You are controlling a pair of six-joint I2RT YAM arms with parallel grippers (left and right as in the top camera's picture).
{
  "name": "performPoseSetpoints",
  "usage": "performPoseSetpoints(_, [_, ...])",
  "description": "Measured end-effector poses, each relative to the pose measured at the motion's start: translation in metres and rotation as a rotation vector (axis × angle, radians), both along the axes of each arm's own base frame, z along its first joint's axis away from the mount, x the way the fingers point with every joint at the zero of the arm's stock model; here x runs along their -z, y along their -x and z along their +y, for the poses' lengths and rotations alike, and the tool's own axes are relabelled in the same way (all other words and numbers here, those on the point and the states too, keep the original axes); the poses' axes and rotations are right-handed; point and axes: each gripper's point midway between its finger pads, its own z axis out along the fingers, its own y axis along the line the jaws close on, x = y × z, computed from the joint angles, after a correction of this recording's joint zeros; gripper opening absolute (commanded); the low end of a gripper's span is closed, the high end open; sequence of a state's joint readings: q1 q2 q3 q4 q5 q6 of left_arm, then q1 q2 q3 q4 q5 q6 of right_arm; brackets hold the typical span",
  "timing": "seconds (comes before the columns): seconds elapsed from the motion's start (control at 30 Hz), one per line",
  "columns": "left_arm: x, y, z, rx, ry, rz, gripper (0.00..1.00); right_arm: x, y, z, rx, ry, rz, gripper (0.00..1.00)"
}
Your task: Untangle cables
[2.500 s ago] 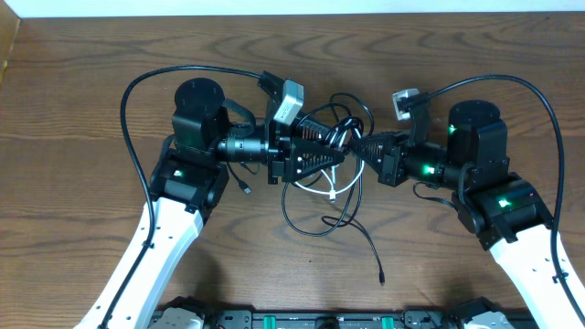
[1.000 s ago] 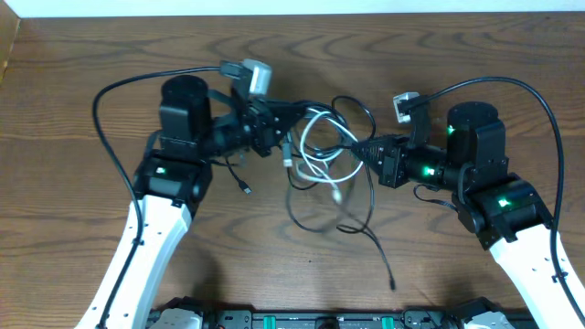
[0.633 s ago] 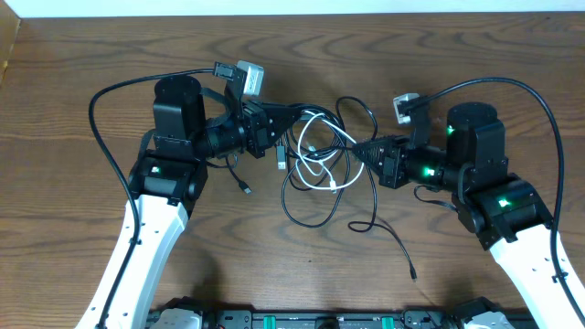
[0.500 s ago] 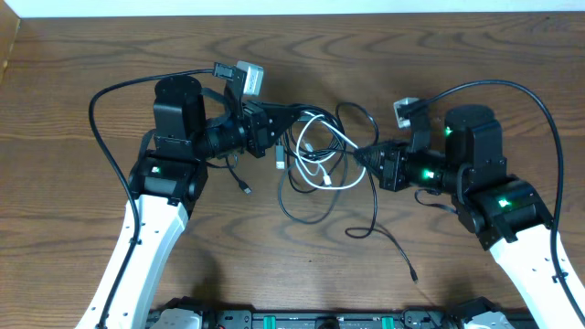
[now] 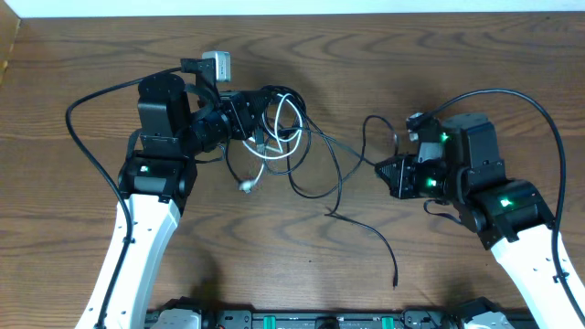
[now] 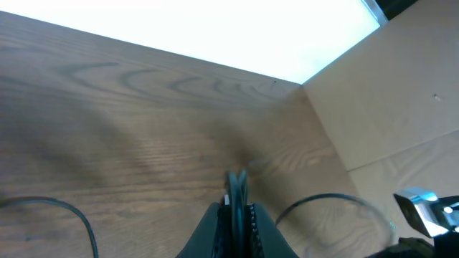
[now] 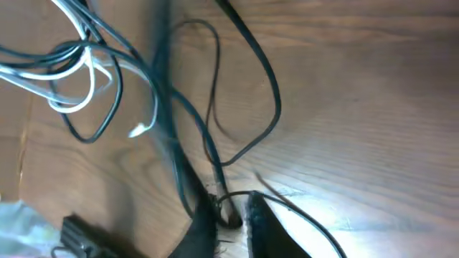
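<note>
Though loosely knotted, cables point(image 5: 279, 137) in left pincer point(image 5: 262, 128).

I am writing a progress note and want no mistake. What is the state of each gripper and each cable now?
left gripper: shut on the cable bundle.
right gripper: slightly open, one black cable passing between its fingers.
white cable: looped inside the bundle, plug end free.
black cables: tangled at the bundle, stretched toward the right gripper, one end loose on the table.
</note>
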State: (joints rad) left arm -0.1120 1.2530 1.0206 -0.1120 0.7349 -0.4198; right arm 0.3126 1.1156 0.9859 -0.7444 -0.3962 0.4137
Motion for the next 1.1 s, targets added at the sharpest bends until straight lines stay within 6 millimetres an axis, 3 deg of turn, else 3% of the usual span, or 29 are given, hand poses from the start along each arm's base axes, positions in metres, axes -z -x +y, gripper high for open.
performPoseSetpoints(0.17, [-0.005,0.013,-0.012,0.112,0.016,-0.030,0.08,0.001,-0.003,-0.003,0.006,0.022,-0.016,0.32])
performPoseSetpoints(0.27, [-0.011,0.028,-0.026,0.239,0.021,-0.085,0.08,-0.002,-0.001,0.001,-0.051,0.021,-0.043,0.45])
performPoseSetpoints(0.5, [-0.022,0.054,-0.054,0.425,0.041,-0.167,0.08,-0.035,-0.003,0.024,-0.206,-0.072,-0.211,0.57])
performPoseSetpoints(0.6, [-0.032,0.064,-0.069,0.496,0.055,-0.233,0.08,-0.045,-0.005,0.031,-0.239,-0.098,-0.264,0.57])
performPoseSetpoints(0.77, [-0.054,0.077,-0.089,0.576,0.095,-0.331,0.08,-0.043,-0.004,0.042,-0.277,-0.102,-0.269,0.58])
performPoseSetpoints(1.0, [-0.059,0.089,-0.102,0.621,0.131,-0.307,0.08,-0.051,-0.017,0.066,-0.270,-0.164,-0.297,0.62])
performPoseSetpoints(1.03, [-0.059,0.091,-0.104,0.627,0.134,-0.302,0.08,-0.052,-0.020,0.067,-0.251,-0.169,-0.294,0.59])
performPoseSetpoints(1.1, [-0.059,0.094,-0.107,0.640,0.141,-0.293,0.08,-0.051,-0.027,0.067,-0.192,-0.171,-0.281,0.37])
